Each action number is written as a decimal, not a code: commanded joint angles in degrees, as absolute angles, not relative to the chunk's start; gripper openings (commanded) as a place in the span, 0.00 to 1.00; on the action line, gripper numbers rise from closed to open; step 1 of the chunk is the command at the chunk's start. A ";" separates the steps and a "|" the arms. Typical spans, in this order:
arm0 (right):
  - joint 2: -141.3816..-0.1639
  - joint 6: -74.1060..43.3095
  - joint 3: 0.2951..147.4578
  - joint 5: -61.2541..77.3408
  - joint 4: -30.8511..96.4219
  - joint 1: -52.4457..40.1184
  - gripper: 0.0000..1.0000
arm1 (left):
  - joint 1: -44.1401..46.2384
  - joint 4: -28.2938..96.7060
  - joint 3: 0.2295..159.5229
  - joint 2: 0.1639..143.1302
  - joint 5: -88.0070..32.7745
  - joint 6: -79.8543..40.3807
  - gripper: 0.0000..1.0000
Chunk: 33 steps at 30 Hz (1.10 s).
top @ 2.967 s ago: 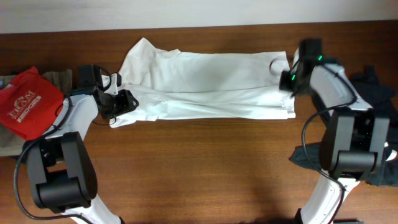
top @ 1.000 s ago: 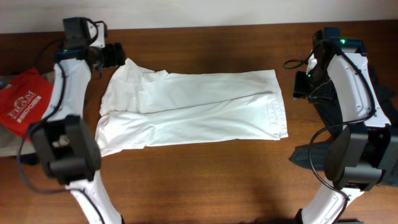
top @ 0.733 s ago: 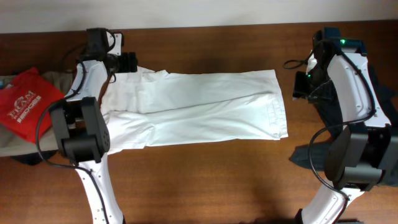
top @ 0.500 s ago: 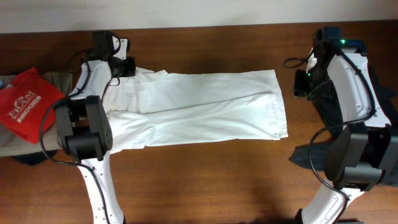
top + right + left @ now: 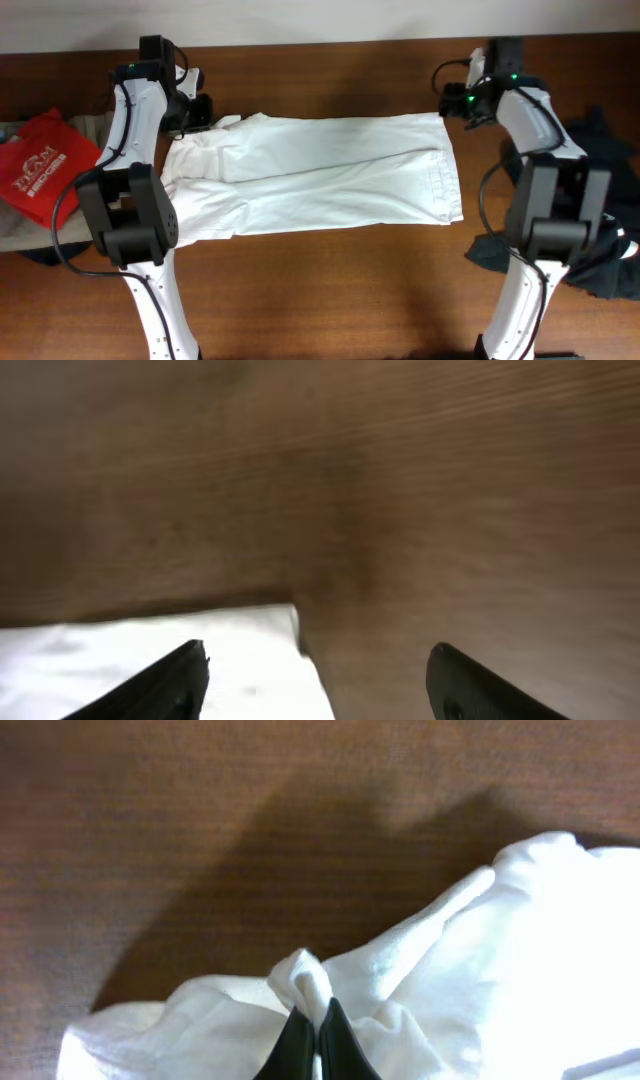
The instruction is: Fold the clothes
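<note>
Brown wooden desk (image 5: 330, 290), open wood along the near edge. Large white cotton T-shirt (image 5: 330, 170) flat across the far half, bunched toward the far left corner. Dark heap of cloth (image 5: 600, 150) at the right edge, partly behind the arm. Red shirt with white lettering (image 5: 40, 165) at the left edge. Left gripper (image 5: 310, 1020) pinched together on a raised white fold, fingers mostly cut off. Right gripper (image 5: 315, 675) spread wide at the shirt's far right corner.

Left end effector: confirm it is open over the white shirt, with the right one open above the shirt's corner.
Wrong: the left end effector is shut, pinching a fold of the white shirt, as the left wrist view shows. The right end effector is open above the corner.
</note>
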State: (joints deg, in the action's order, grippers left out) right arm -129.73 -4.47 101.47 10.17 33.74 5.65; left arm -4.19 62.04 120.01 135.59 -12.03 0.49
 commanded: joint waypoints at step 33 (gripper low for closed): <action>-130.85 -3.18 110.08 -3.88 97.10 5.34 0.38 | -6.92 92.18 102.72 125.23 -4.43 -0.40 0.51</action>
